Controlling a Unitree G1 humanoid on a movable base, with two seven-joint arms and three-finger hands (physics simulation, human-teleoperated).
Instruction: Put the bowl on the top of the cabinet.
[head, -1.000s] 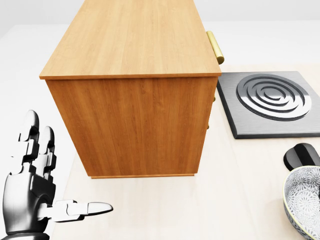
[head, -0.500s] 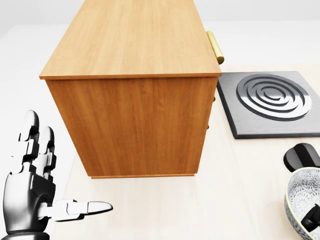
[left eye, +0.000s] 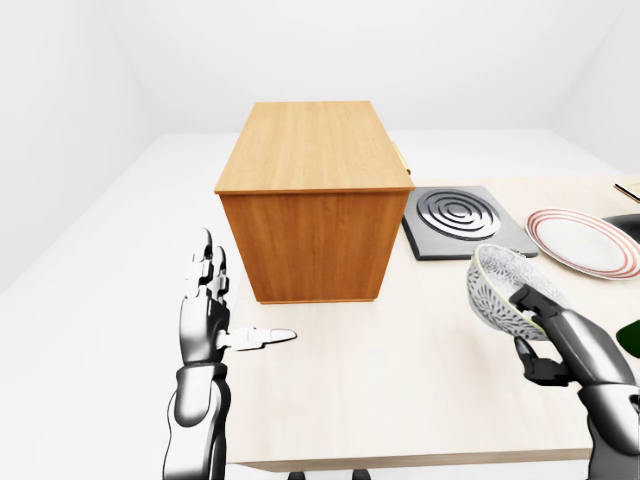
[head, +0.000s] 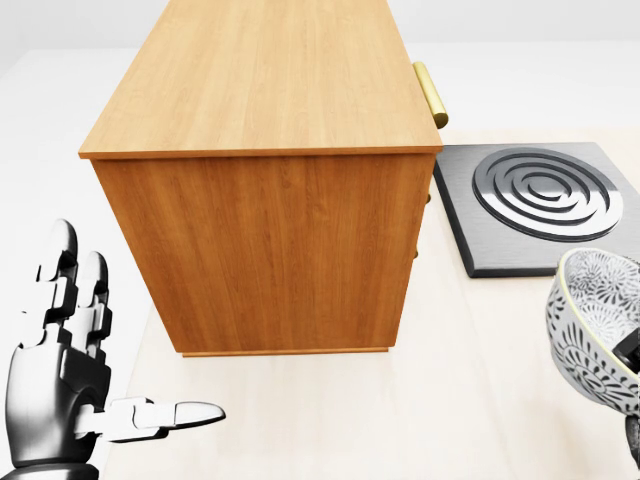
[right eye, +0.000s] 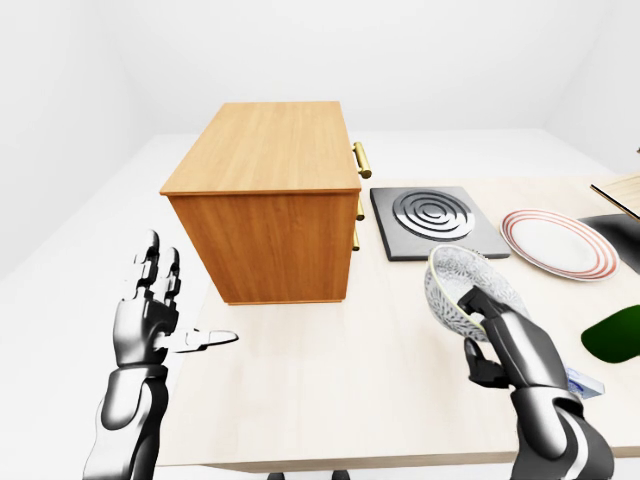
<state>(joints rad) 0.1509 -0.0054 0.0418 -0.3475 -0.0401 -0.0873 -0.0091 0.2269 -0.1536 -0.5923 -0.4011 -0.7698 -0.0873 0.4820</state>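
Left hand (left eye: 208, 320) idling near the worktop's (left eye: 400, 380) left edge, fingers spread wide, holding nothing. Cabinet (left eye: 312, 200) standing up-left of the bowl (right eye: 462, 290), which the right hand (right eye: 500, 345) is gripping tilted, lifted above the worktop's right part, below cabinet-top level.

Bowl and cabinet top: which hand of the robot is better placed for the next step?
Right. The right hand already grips the tilted bowl, lifted beside the cabinet. The left hand is open and empty.
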